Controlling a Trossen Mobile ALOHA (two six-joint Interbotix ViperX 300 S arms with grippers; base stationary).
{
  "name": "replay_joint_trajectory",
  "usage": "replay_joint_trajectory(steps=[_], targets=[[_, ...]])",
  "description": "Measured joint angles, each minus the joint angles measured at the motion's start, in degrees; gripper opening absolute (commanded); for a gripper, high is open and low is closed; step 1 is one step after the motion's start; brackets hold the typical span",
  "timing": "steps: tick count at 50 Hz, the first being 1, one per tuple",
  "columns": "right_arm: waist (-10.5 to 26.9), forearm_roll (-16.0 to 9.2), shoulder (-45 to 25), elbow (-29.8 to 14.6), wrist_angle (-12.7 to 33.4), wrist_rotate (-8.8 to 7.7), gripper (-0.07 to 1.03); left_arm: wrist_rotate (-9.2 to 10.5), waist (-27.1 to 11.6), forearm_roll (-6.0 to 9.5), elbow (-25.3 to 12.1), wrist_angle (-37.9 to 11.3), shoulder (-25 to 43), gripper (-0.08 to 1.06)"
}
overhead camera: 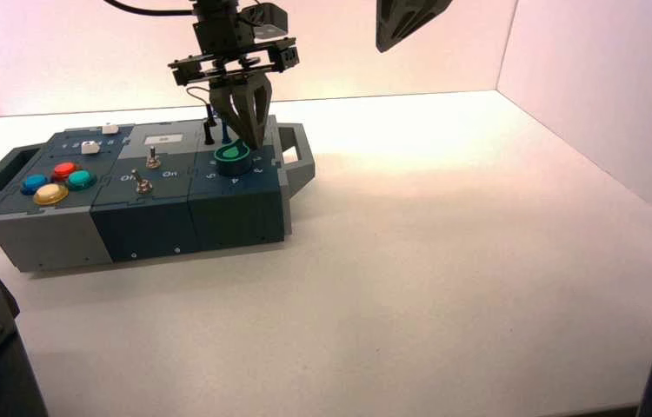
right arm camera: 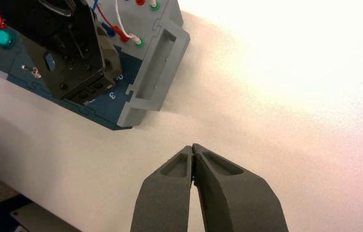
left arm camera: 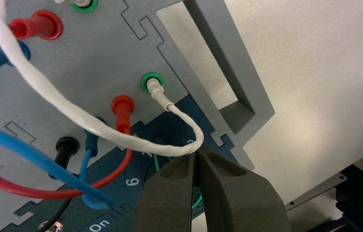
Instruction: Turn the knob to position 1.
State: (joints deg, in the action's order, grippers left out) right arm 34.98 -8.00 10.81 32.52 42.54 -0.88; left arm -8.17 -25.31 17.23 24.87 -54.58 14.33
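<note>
The knob (overhead camera: 232, 154), dark green with a lighter green teardrop top, sits on the dark blue right end of the box (overhead camera: 149, 217). My left gripper (overhead camera: 249, 137) points down at the knob's far right edge, fingers shut together and holding nothing. In the left wrist view its tips (left arm camera: 197, 153) touch a white wire (left arm camera: 49, 96). The fingers cover the knob there, and only a thin green edge (left arm camera: 156, 163) shows. My right gripper (right arm camera: 192, 147) is shut and empty, raised over bare table to the right of the box, and shows at the top of the high view (overhead camera: 409, 22).
Red (overhead camera: 63, 169), blue (overhead camera: 34, 183), teal (overhead camera: 81, 180) and yellow (overhead camera: 50, 194) push buttons sit at the box's left end. Two metal toggle switches (overhead camera: 153, 158) stand mid-box. Plugs and red, blue and black wires (left arm camera: 34, 154) crowd behind the knob. The box's grey handle (overhead camera: 298, 156) juts out right.
</note>
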Motion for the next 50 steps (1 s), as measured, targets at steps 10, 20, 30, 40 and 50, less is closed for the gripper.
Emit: replay_joint_trajectory(steps=[10, 20, 30, 40, 50], targets=[[0.00, -0.09, -0.09, 0.00, 0.00, 0.00, -0.02, 0.00, 0.18, 0.00, -0.35, 0.00, 0.44, -0.03], [0.00, 0.00, 0.00, 0.18, 0.00, 0.00, -0.02, -0.18, 0.79, 0.00, -0.44, 0.09, 0.44, -0.03], [0.00, 0.00, 0.00, 0.26, 0.00, 0.00, -0.02, -0.53, 1.76, 0.00, -0.35, 0.09, 0.44, -0.03], [0.00, -0.09, -0.09, 0.26, 0.00, 0.00, -0.02, -0.53, 1.85, 0.00, -0.44, 0.00, 0.44, -0.03], [0.00, -0.09, -0.09, 0.18, 0.00, 0.00, -0.02, -0.79, 1.85, 0.00, -0.97, -0.26, 0.62, -0.03]])
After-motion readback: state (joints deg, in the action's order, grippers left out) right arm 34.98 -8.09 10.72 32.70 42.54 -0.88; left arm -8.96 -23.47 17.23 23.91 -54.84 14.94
